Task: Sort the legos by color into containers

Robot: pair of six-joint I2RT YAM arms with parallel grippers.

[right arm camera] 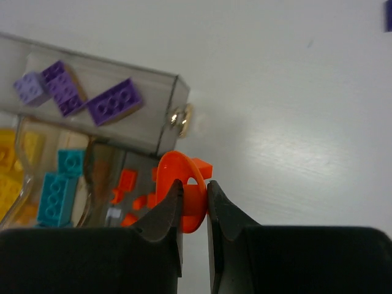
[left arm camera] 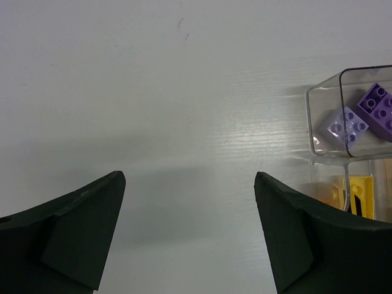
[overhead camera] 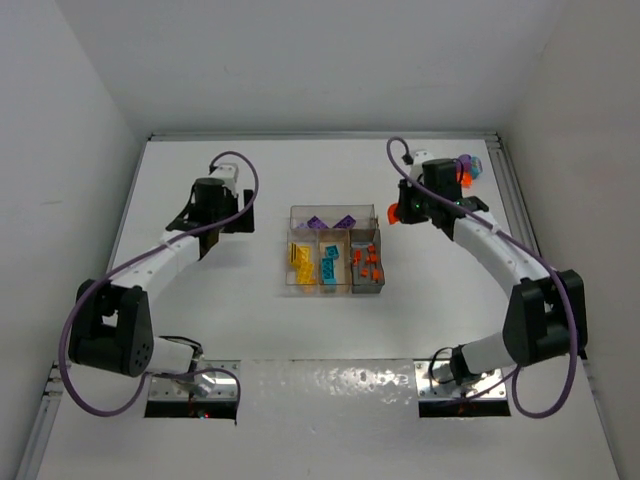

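Observation:
The clear tray (overhead camera: 293,212) lies mid-table. Its wide far section holds purple legos (overhead camera: 318,222); the narrow sections hold yellow (overhead camera: 298,255), teal (overhead camera: 329,262) and orange-red (overhead camera: 367,262) legos. My right gripper (overhead camera: 398,213) is just right of the tray's far right corner. In the right wrist view it (right arm camera: 195,187) is shut on a round orange lego (right arm camera: 171,174), beside the tray's corner (right arm camera: 173,92) and above the table. My left gripper (overhead camera: 243,215) is open and empty left of the tray; its wrist view (left arm camera: 190,184) shows bare table between the fingers and the tray's corner (left arm camera: 312,104) at the right.
A small cluster of loose orange, purple and blue pieces (overhead camera: 466,168) shows at the far right, behind the right arm. A purple bit (right arm camera: 388,15) shows at the right wrist view's top right edge. White walls enclose the table on three sides.

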